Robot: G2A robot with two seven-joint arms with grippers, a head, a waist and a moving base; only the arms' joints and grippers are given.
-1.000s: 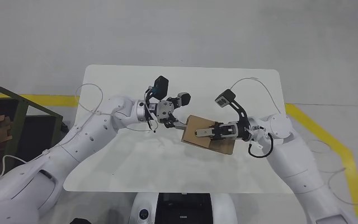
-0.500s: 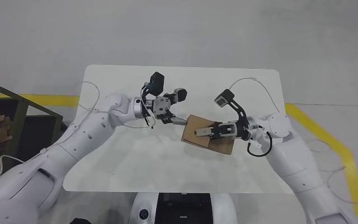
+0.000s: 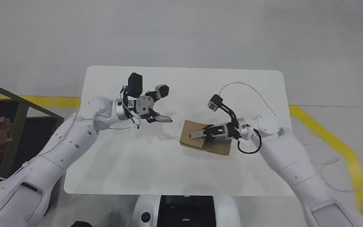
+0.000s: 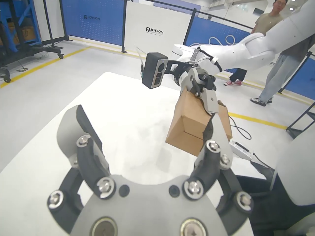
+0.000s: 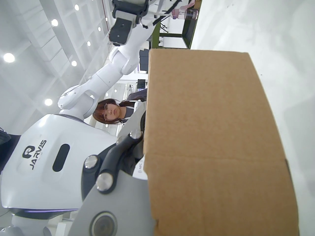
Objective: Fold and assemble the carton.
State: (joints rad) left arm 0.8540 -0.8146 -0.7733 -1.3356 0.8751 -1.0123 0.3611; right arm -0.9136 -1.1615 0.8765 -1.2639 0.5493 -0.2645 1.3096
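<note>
1. Now the left gripper (image 3: pixel 163 105) hangs over the tabletop (image 3: pixel 113 170), between its middle and its left edge. Its jaws are spread wide with nothing between them.
2. A second ago this gripper was just beside the carton's (image 3: pixel 218 148) left end. Since then I see it has drawn back toward the left edge, and it is now well apart from the carton.
3. The right gripper (image 3: pixel 195 135) has kept its grip throughout, clamped on the carton with one finger laid along the upper face.
4. The carton sits near the middle of the tabletop, a little toward the right and near edges. It has shifted slightly toward the left and near edges over the last second.
5. From the left wrist view the carton is tilted, one end facing the left gripper. I cannot tell whether its lowest corner touches the tabletop or hangs just above it.
6. That facing end shows flaps folded inward, meeting along a seam, so it looks closed.
7. My reading: the left arm has finished its work on that end and backed off to give room. The right arm alone now carries the carton.
8. The opposite end sits under the right gripper, so I cannot judge its flaps. If they are open, the carton would need turning or regripping before the left gripper can reach them.
9. One risk: a single-sided hold could let the tilted carton swing or slip.
</note>
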